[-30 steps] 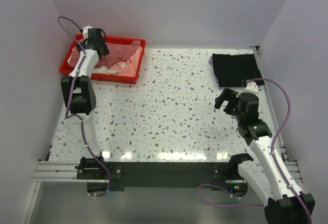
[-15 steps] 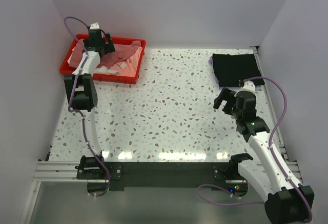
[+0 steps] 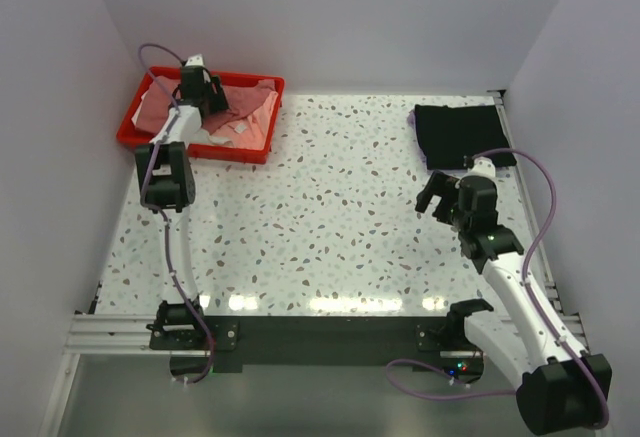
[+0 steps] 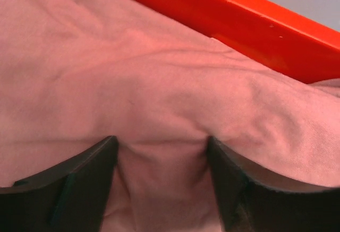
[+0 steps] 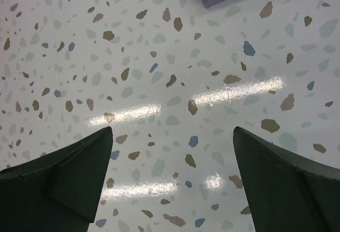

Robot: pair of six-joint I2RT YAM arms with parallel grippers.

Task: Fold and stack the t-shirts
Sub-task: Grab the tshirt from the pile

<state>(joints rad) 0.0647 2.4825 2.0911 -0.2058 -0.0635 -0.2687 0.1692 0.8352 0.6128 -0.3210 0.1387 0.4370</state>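
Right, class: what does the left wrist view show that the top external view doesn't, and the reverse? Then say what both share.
Only the left wrist view: the left hand close up, its fingers pressed into the rose-red t-shirt, cloth bulging between them. Only the top external view: the black t-shirt lying at the far right of the table, and the right hand open over the table. Both: the rose-red t-shirt in the red tray.

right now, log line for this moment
left jaws: open, pressed into rose-red shirt in bin | right jaws: open, over table | black shirt: folded
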